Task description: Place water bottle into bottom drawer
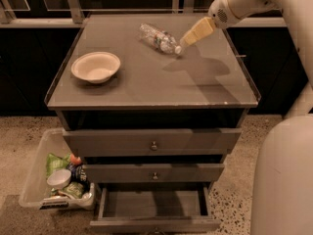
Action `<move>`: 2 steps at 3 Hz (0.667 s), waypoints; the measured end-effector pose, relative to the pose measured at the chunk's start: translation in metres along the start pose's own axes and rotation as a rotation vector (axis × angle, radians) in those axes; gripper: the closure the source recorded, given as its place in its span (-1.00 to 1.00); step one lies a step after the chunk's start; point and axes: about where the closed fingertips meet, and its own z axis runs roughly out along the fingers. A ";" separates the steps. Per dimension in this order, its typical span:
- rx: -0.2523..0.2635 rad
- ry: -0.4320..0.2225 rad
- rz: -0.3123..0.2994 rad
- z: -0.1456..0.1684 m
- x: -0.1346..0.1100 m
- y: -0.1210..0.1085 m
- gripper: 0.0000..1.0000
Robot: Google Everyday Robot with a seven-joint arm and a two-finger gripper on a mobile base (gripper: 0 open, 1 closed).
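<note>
Up top, claw (185,40), grip unclear, just beside water bottle (157,38); bowl (95,66) well apart; bottom drawer (154,223) open.

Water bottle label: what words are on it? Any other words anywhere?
Small clear plastic water bottle, lying on the cabinet top by the cream gripper: label cannot be read.
Coloured packets in the clear plastic bin on the floor: print cannot be read.
No other text.
</note>
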 end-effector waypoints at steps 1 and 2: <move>-0.047 -0.020 0.019 0.026 -0.002 0.006 -1.00; -0.089 -0.026 0.013 0.049 -0.006 0.013 -1.00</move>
